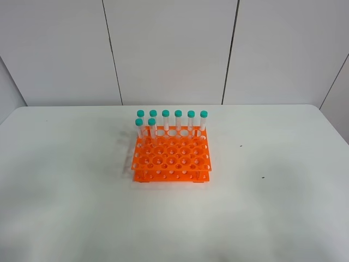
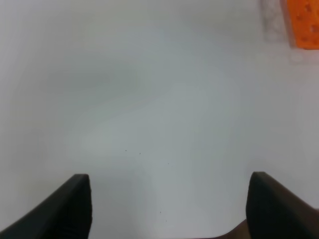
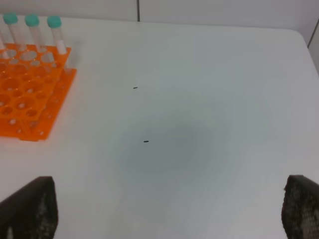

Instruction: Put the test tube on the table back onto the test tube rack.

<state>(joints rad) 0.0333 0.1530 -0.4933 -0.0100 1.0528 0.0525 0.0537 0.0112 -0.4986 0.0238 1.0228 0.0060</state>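
Observation:
The orange test tube rack (image 1: pixel 172 155) stands in the middle of the white table (image 1: pixel 65 180). Several clear test tubes (image 1: pixel 165 121) with teal caps stand upright in its back rows. No test tube lies on the table in any view. My left gripper (image 2: pixel 169 178) hovers open over bare tabletop, with a corner of the rack (image 2: pixel 301 25) off to one side. My right gripper (image 3: pixel 170 180) is open and empty too, to the right of the rack (image 3: pixel 30 94) and its tubes (image 3: pixel 55 32). Neither arm shows in the high view.
Two small dark specks (image 1: pixel 240 146) (image 1: pixel 263 177) mark the table right of the rack. A white panelled wall (image 1: pixel 169 49) rises behind the table's far edge. The table's rounded right corner (image 3: pixel 299 35) shows in the right wrist view.

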